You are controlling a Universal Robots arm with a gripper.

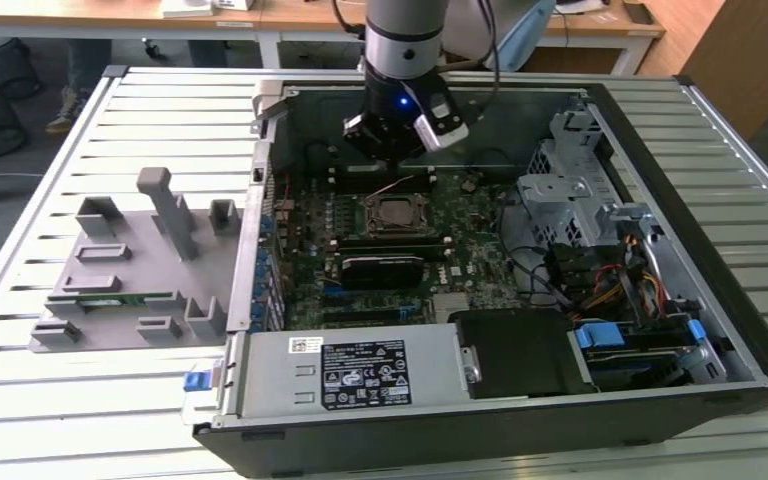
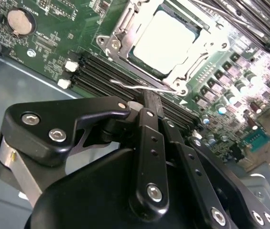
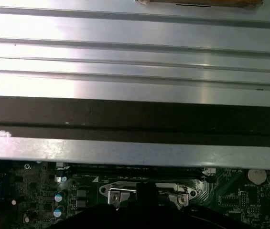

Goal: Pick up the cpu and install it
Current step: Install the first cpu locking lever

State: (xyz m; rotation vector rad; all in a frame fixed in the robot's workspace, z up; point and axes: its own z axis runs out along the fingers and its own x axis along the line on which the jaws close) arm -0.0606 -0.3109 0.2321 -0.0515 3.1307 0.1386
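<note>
The cpu (image 2: 166, 40), a flat square with a silver-white top, lies in the socket on the green motherboard (image 2: 48, 43), and the metal socket frame (image 2: 125, 36) surrounds it. In the exterior view the cpu (image 1: 392, 213) sits mid-board inside the open computer case. My gripper (image 2: 150, 101) hangs just past the socket's edge, above the black memory slots (image 2: 101, 76), its fingers drawn together with nothing between them. A thin wire lever (image 2: 139, 88) runs right beside the fingertip. The exterior view puts my gripper (image 1: 391, 150) slightly behind the socket. The first wrist view catches the socket frame (image 3: 115, 194).
The case wall (image 1: 267, 200) stands on the exterior view's left and a drive cage with cables (image 1: 584, 210) on its right. A power supply (image 1: 344, 370) fills the near corner. A grey fixture (image 1: 131, 270) holding a green memory stick (image 1: 111, 297) rests on the slatted table.
</note>
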